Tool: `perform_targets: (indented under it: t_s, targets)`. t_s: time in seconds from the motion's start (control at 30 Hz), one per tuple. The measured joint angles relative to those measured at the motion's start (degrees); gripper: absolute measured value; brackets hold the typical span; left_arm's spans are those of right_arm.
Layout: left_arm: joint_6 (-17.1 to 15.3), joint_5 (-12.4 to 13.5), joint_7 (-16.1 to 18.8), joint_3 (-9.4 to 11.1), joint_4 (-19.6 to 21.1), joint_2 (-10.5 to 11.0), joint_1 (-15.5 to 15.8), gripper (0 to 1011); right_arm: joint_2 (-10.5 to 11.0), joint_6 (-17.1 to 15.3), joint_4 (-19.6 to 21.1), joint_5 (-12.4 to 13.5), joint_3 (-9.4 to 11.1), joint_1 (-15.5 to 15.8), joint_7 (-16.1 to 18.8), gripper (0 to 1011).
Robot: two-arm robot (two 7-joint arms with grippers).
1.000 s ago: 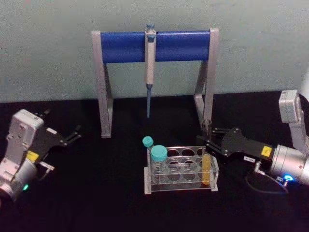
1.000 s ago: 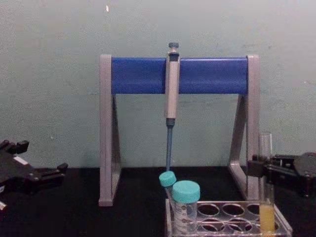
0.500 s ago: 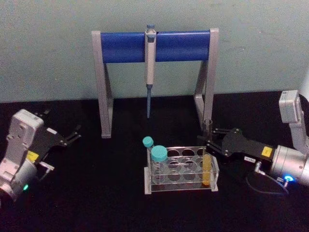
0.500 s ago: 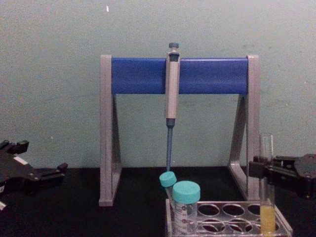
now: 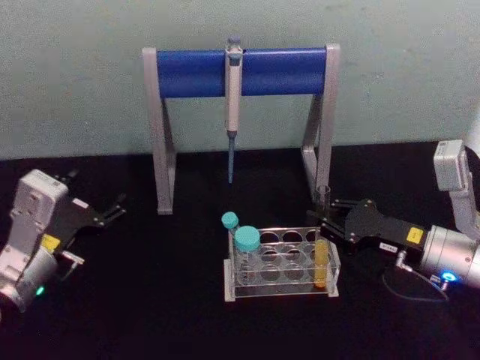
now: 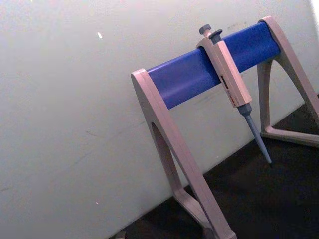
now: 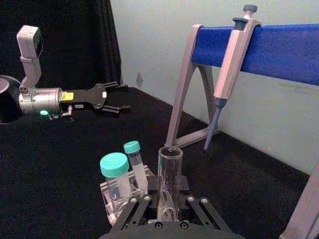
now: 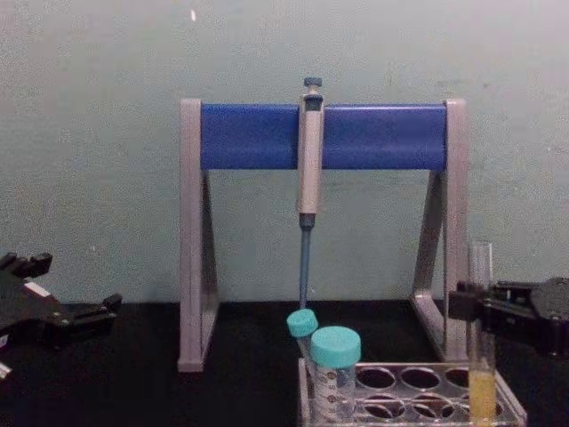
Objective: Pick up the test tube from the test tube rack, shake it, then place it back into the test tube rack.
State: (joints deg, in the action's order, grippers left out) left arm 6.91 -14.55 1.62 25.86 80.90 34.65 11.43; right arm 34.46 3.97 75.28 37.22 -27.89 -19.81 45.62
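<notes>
**Right gripper at tube in rack**

Tall grey-and-blue pipette stand [image 5: 240, 112] at far centre. Low clear plastic test tube rack [image 5: 279, 265] near centre. Right gripper [image 5: 328, 222] fingers pinch the long clear glass test tube [image 5: 321, 255] with yellow-orange liquid, upright in rack's right end hole. Left gripper [image 5: 114, 209] parked far left, fingers spread. Two teal-capped tubes [image 5: 245, 247] at rack's left end.

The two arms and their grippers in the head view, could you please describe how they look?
Both arms have silver-grey metal housings and black grippers with slim dark fingers. The left gripper has a yellow label on its black body and a green light low on its arm. The right gripper carries a yellow label and a small white one, with a blue light and a thin black cable looping beneath its wrist.
</notes>
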Motion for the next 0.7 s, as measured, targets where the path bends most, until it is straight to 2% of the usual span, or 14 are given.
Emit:
perform_targets:
  t_s: [0.33, 0.43, 0.53, 0.63, 0.7]
  targets:
    - [0.00, 0.00, 0.00, 0.00, 0.00, 0.00, 0.00, 1001, 0.02, -0.10, 0.00, -0.21, -0.02, 0.02, 0.02, 253]
    - [0.00, 0.00, 0.00, 0.00, 0.00, 0.00, 0.00, 1001, 0.01, -0.11, 0.00, -0.20, -0.02, 0.03, 0.02, 367]
    - [0.00, 0.00, 0.00, 0.00, 0.00, 0.00, 0.00, 1001, 0.01, -0.10, 0.00, -0.19, -0.02, 0.03, 0.03, 421]
    - [0.00, 0.00, 0.00, 0.00, 0.00, 0.00, 0.00, 1001, 0.00, -0.09, 0.02, -0.15, -0.02, 0.02, 0.02, 567]
    - [0.00, 0.00, 0.00, 0.00, 0.00, 0.00, 0.00, 1001, 0.00, -0.08, 0.02, -0.15, -0.02, 0.02, 0.02, 585]
